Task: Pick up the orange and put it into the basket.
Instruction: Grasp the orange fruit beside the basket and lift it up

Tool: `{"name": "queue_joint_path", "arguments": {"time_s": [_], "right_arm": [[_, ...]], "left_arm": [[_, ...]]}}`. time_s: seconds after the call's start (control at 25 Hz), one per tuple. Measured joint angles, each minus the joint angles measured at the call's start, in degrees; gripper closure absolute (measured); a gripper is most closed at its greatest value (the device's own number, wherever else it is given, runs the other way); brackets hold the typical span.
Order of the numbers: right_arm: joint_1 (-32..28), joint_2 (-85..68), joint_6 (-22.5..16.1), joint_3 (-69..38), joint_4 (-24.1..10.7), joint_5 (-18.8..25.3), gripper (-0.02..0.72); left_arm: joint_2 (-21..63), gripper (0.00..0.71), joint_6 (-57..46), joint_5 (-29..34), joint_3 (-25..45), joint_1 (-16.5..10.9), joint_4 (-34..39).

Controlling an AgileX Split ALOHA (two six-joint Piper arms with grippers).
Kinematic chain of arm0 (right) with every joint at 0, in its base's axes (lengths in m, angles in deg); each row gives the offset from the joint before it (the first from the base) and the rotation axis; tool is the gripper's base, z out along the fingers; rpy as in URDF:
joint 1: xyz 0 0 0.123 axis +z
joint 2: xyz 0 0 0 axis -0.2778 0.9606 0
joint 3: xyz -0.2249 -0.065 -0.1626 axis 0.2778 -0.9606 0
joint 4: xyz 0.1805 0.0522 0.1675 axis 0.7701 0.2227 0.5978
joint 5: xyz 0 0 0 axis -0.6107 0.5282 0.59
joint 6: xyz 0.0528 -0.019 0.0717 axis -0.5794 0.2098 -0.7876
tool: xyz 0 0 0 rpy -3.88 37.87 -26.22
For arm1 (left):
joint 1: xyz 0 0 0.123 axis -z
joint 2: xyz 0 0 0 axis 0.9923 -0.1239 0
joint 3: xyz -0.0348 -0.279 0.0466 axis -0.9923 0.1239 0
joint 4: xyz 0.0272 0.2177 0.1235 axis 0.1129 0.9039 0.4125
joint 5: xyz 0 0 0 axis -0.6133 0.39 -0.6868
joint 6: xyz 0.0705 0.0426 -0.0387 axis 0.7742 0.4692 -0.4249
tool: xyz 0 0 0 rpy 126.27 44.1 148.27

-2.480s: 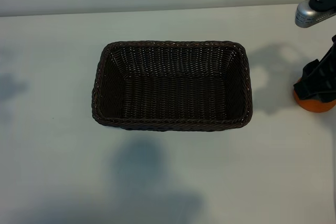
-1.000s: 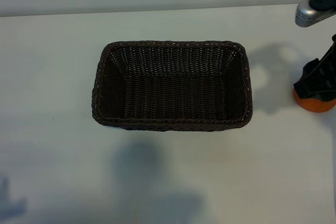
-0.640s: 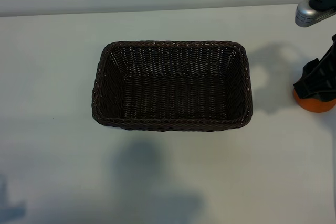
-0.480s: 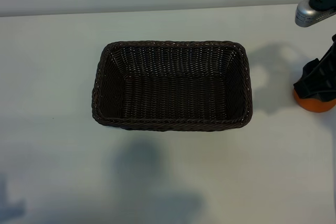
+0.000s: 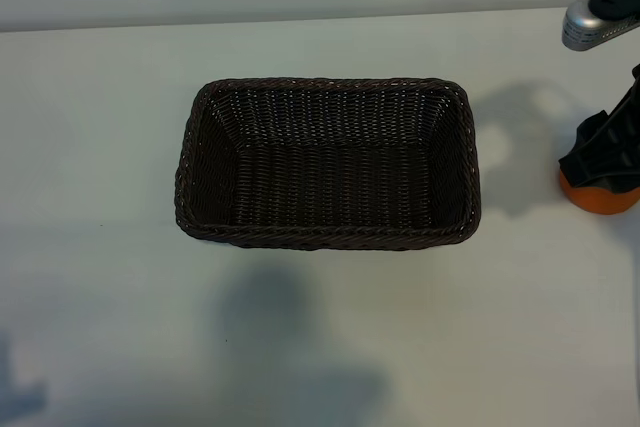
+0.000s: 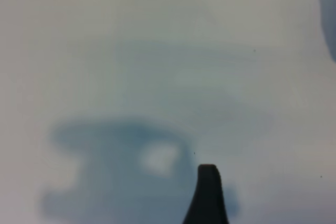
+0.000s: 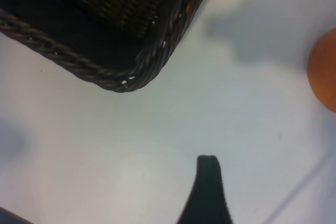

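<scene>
The dark brown woven basket (image 5: 327, 162) stands empty in the middle of the table. The orange (image 5: 598, 197) rests on the table at the far right, its upper part hidden behind my right gripper (image 5: 606, 150), which hangs over it, open and holding nothing. In the right wrist view the orange (image 7: 324, 72) sits at the picture's edge, apart from the one dark finger (image 7: 207, 187) that shows, and a corner of the basket (image 7: 131, 72) is also visible. Of my left gripper only one fingertip (image 6: 208, 187) shows, over bare table with nothing in it; that arm is outside the exterior view.
A silver and black part of the right arm (image 5: 600, 15) reaches in at the upper right. The table's far edge (image 5: 300, 22) meets a pale wall. Arm shadows lie on the white tabletop (image 5: 100, 297) in front of the basket.
The left arm's shadow has slid from the table's mid-left to the lower left corner. The right gripper, orange and basket have not moved.
</scene>
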Motion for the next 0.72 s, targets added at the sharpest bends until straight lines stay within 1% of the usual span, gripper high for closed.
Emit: {"name": "queue_joint_path", "arguments": {"time_s": [0.12, 0.32, 0.4, 0.52, 0.64, 0.72], "right_arm": [[0.0, 0.0, 0.0, 0.0, 0.0, -0.5, 0.145], [0.0, 0.0, -0.2, 0.0, -0.2, -3.2, 0.145], [0.0, 0.1, -1.4, 0.0, -1.2, -4.5, 0.145], [0.0, 0.4, -6.2, 0.0, -5.6, -7.4, 0.133], [0.0, 1.9, -12.4, 0.0, -10.5, -9.1, 0.106], [0.0, 3.6, -14.4, 0.0, -12.9, -9.3, 0.099]], "left_arm": [[1.8, 0.117, 0.0, 0.0, 0.0, 0.0, 0.1], [2.8, 0.118, 0.0, 0.0, 0.0, 0.7, 0.1], [2.8, 0.118, 0.0, 0.0, 0.0, 1.1, 0.1], [2.8, 0.118, 0.2, 0.0, 0.0, 1.1, 0.2], [2.8, 0.118, 0.2, 0.0, 0.0, 1.1, 0.2], [2.8, 0.118, 0.2, 0.0, 0.0, 1.1, 0.2]]}}
